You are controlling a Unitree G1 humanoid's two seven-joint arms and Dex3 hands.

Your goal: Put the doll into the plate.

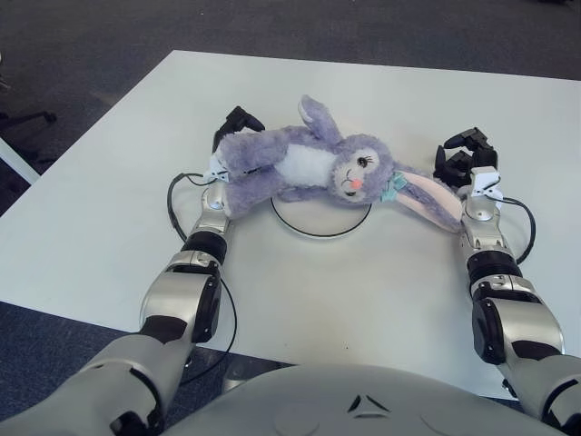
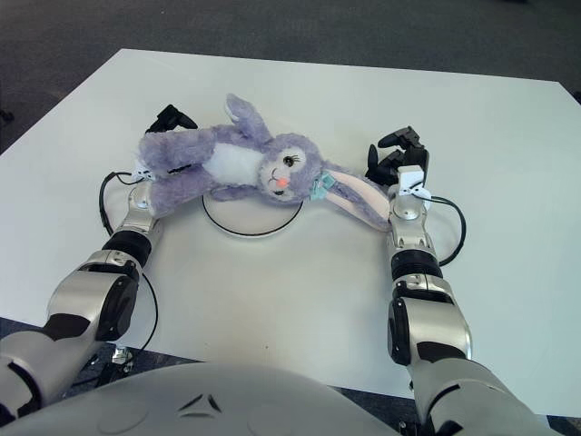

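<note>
White table (image 1: 109,227), doll (image 1: 309,168) lengthwise left–right over plate (image 1: 320,220), left hand (image 1: 234,136) gripping legs, right hand (image 1: 461,159) beside ear.

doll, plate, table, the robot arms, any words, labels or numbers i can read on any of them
No readable text anywhere.
The doll has no visible tag or lettering.
The plate and table are plain white, no marks.
White tags by the left hand and right hand: if printed, too small to read.
A small mark on the robot's chest at the bottom edge is a shape, not letters.
</note>
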